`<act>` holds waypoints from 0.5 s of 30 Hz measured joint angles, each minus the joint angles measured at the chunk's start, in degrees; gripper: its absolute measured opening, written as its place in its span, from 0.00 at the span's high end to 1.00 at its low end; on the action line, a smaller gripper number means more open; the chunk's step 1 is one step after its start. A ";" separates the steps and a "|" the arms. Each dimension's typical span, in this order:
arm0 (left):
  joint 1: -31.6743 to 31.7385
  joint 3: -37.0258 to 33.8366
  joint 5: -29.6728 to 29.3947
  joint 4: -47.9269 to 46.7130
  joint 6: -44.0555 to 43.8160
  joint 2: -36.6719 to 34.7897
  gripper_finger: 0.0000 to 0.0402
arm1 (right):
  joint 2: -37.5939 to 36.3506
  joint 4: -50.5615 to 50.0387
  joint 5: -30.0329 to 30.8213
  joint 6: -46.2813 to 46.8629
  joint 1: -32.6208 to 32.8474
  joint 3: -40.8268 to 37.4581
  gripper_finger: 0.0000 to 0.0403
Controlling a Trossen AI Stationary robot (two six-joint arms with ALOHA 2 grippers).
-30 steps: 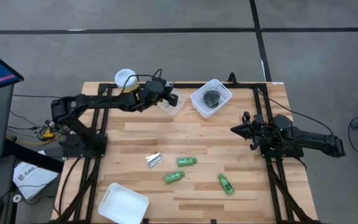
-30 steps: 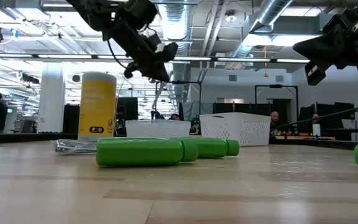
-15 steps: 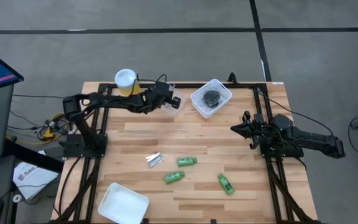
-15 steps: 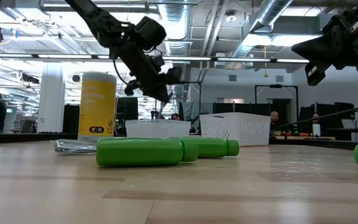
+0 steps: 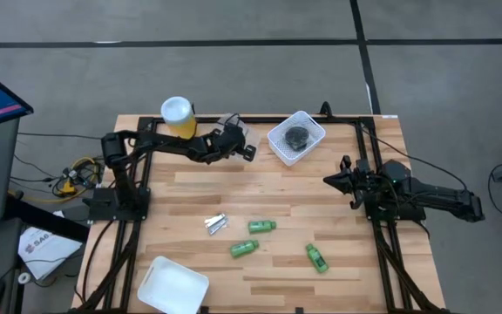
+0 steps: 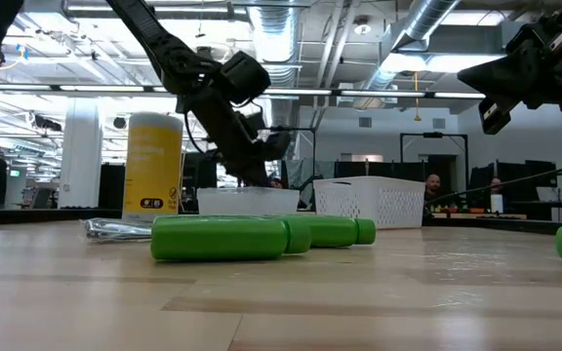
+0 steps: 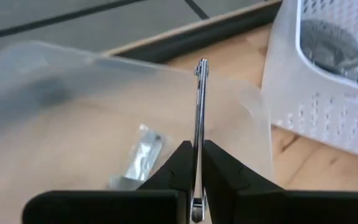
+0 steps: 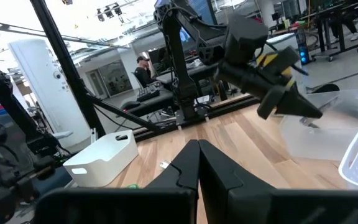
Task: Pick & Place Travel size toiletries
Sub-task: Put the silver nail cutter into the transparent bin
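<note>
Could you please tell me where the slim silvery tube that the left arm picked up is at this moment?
The slim silvery tube is pinched upright in the left gripper, over the clear tub at the table's far edge, beside the white basket.

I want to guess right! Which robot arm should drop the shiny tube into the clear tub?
The left. Its gripper already pinches the slim silvery tube right over the clear tub, where another tube lies. The right gripper waits far off, holding nothing.
</note>
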 joint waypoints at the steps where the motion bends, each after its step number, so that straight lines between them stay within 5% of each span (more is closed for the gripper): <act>1: 0.00 0.00 0.44 0.08 0.01 0.29 0.95 | 0.00 0.00 0.00 0.01 0.00 0.00 1.00; 15: 0.09 0.00 1.54 0.08 3.38 0.52 0.76 | 0.00 0.04 0.00 0.00 0.00 0.00 1.00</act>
